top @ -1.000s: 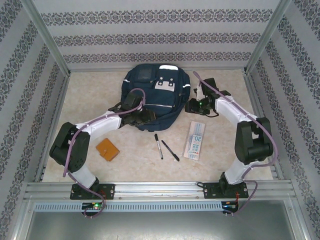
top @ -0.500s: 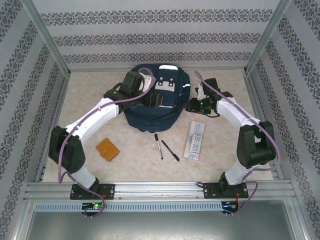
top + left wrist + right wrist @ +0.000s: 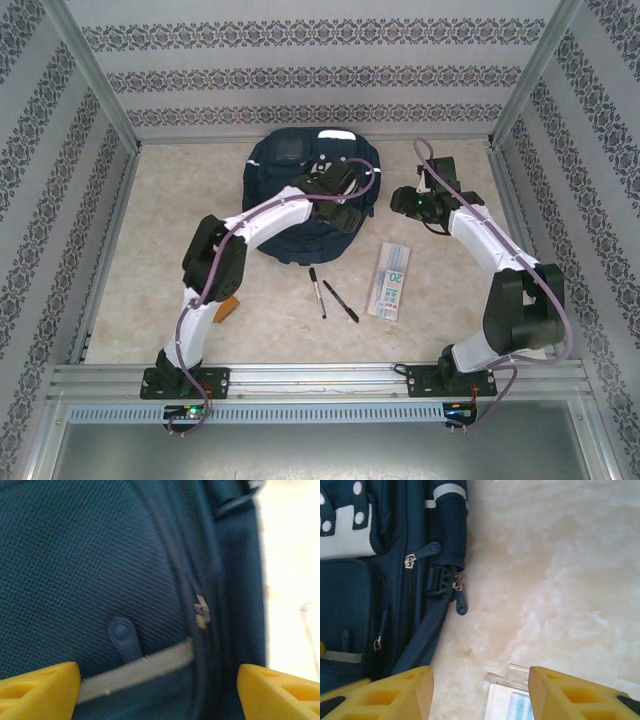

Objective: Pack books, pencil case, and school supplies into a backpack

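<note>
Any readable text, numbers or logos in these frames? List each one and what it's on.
"20": blue print on the pencil case, top view.
Remaining blue print on the pencil case: too small to read from above, blurred in the right wrist view.
backpack: no legible text on its white patches or fabric.
pens: any markings are too small to read.

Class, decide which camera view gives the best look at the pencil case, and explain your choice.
The top external view: the whole pencil case lies flat on the table, uncovered, its blue print visible. The right wrist view catches one end of it at the bottom edge.
</note>
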You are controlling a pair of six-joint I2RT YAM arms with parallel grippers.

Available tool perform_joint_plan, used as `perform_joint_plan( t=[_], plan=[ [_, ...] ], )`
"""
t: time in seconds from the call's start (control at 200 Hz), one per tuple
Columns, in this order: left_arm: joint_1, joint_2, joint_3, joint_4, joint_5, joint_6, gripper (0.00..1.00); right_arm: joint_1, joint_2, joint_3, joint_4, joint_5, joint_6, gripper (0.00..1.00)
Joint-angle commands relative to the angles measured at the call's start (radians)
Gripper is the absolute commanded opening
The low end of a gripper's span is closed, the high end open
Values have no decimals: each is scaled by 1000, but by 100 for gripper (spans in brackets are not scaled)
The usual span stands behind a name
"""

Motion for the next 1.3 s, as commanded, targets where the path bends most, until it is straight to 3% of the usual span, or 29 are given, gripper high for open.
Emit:
perform_joint_plan(
  t=[0.0, 0.095, 0.21, 0.365, 0.555, 0.769, 0.944, 1.124, 1.294],
  plan=[
    [2, 80, 76, -139, -124, -97, 82, -3, -45, -48, 31, 27, 4, 53],
    [-3, 126, 117, -165, -114, -105, 70, -4, -58, -85, 36, 8, -1, 53],
    [-5, 126, 144, -167, -63, -83, 33, -3, -54, -107, 37, -51, -7, 52],
    [-4, 44, 146, -143, 1, -50, 0, -3, -46, -107, 39, -171, -50, 51],
    [-3, -67, 125, -131, 80, -29, 0, -3, -22, -86, 45, -256, -249, 52],
    [0, -151, 80, -119, 112, -28, 0, -34, 55, -15, 51, -246, -317, 54],
    [6, -214, 11, -61, 128, -49, 0, -68, 203, 75, 77, -398, -454, 56],
    [10, -262, -54, -22, 159, -66, 0, -94, 390, 261, -6, -495, -509, 55],
    [11, -295, -116, 24, 172, -80, 0, -78, 459, 325, -12, -582, -557, 55]
  ],
)
